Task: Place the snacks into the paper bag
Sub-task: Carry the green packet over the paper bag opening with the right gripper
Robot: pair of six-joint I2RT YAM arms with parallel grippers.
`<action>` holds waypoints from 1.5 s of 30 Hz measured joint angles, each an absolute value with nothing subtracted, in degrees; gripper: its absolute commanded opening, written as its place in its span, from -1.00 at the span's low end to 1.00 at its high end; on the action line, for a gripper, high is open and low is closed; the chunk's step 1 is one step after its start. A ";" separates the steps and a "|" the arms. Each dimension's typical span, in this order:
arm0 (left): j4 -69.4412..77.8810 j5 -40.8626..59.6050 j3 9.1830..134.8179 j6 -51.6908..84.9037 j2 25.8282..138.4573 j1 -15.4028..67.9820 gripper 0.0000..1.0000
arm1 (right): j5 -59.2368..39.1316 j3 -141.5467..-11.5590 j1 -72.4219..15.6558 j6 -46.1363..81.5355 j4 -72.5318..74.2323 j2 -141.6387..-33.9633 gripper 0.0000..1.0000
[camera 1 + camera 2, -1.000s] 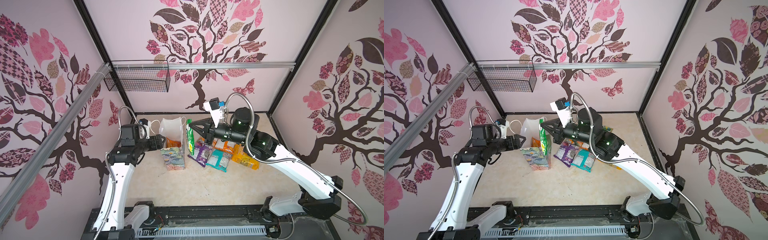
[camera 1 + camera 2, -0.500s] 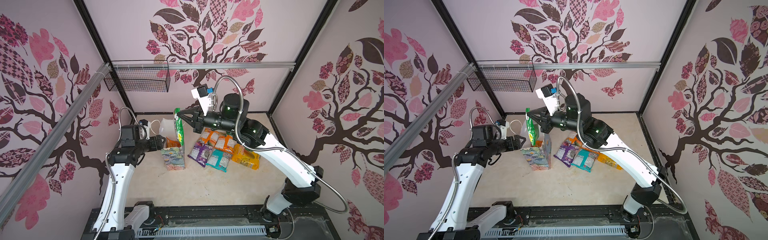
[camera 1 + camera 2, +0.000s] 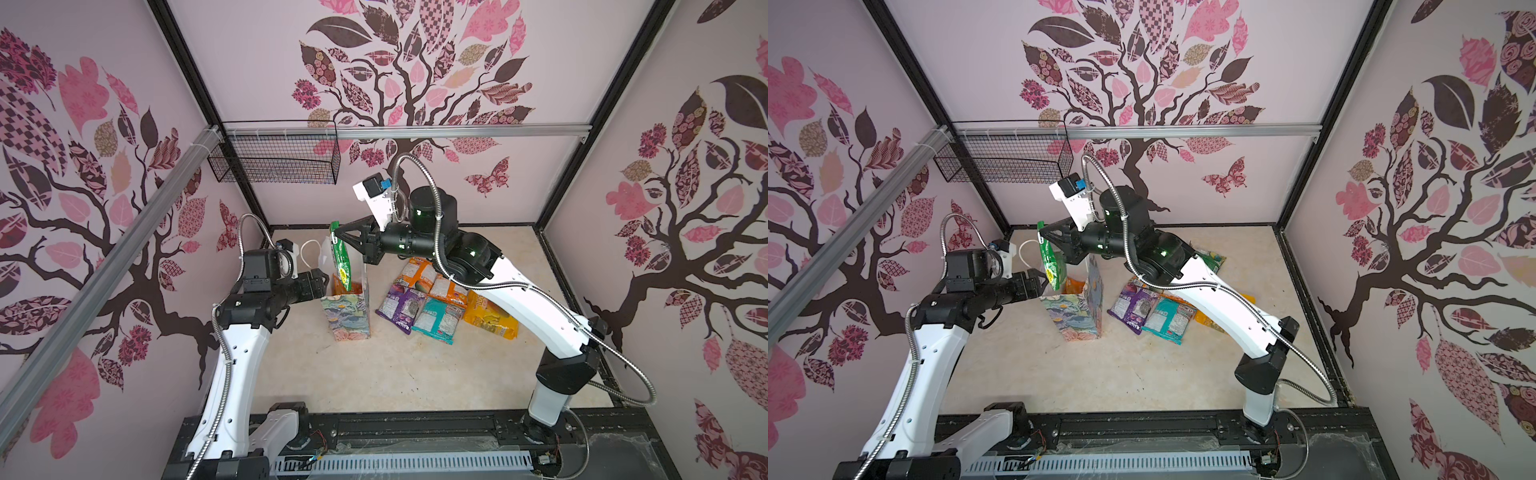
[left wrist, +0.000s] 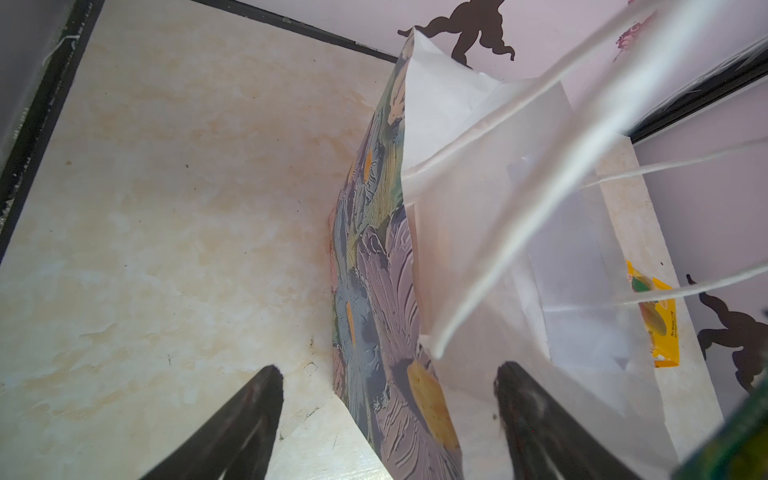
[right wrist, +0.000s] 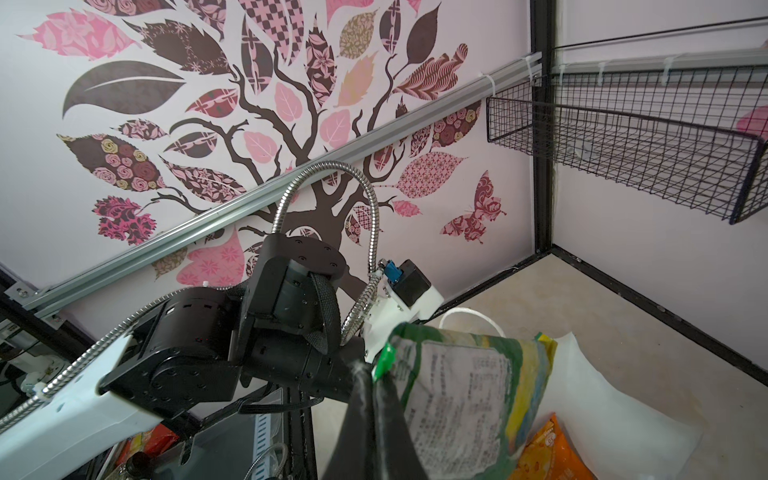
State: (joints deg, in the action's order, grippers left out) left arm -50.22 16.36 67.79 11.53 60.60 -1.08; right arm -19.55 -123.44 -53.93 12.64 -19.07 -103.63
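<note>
A green snack packet (image 3: 343, 257) (image 3: 1050, 262) hangs by its top edge from my right gripper (image 3: 334, 232) (image 5: 374, 374), which is shut on it, right over the open mouth of the paper bag (image 3: 347, 316) (image 3: 1077, 318). An orange packet (image 5: 548, 453) lies inside the bag. My left gripper (image 3: 324, 282) (image 4: 386, 370) is open at the bag's left rim. The flowered side wall (image 4: 382, 291) stands between its fingers without touching them. Purple (image 3: 401, 305), teal (image 3: 438, 318), orange (image 3: 415, 274) and yellow (image 3: 490, 318) snacks lie on the table to the right of the bag.
A black wire basket (image 3: 274, 162) (image 5: 623, 137) hangs on the back wall, above and to the left of the bag. The bag's white cord handle (image 3: 309, 255) loops up behind it. The right arm (image 3: 519, 303) passes over the packet pile.
My right gripper has carried the green packet leftwards from the bag's right side to over the bag's mouth. The left gripper has stayed at the bag's rim.
</note>
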 measured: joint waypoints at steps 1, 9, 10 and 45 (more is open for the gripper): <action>-50.19 16.75 67.79 11.81 60.75 -1.08 0.67 | -19.29 -123.44 -53.93 12.67 -19.07 -104.03 -1.00; -49.78 18.22 67.26 12.93 60.75 -1.08 0.66 | -14.04 -123.44 -53.93 14.68 -19.44 -106.17 -1.00; -49.76 18.24 67.05 13.06 60.75 -1.08 0.66 | -13.32 -123.44 -53.93 15.14 -19.44 -106.37 -1.00; -48.93 18.33 65.34 13.52 60.99 -1.08 0.64 | -12.03 -119.20 -52.31 26.70 -22.87 -109.45 -1.00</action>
